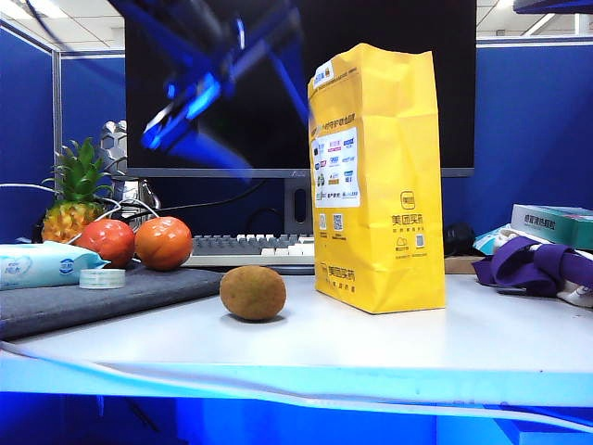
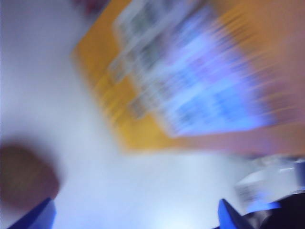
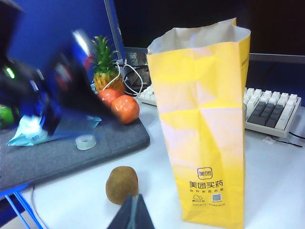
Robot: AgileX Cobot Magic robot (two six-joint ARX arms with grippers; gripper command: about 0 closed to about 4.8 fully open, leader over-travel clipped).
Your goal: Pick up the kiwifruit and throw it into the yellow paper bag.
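Kiwi (image 1: 253, 292) sits lower centre on the white table (image 1: 389, 338), just left of the bag (image 1: 380, 176): small, fuzzy, olive-brown, likely light and slightly soft, best pinched across its short middle. Left gripper (image 1: 162, 130) hangs upper left, spread wide and empty. Right gripper (image 3: 133, 212): fingertips together, nothing held.

Probably office: keyboard (image 1: 246, 247), monitor (image 1: 278, 83), partitions (image 1: 537, 130).

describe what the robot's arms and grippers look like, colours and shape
The left gripper is blue and motion-blurred, on a dark arm; the left wrist view shows two blue pointed fingertips. Of the right gripper, only a dark pointed tip shows. No cables or markings are legible.
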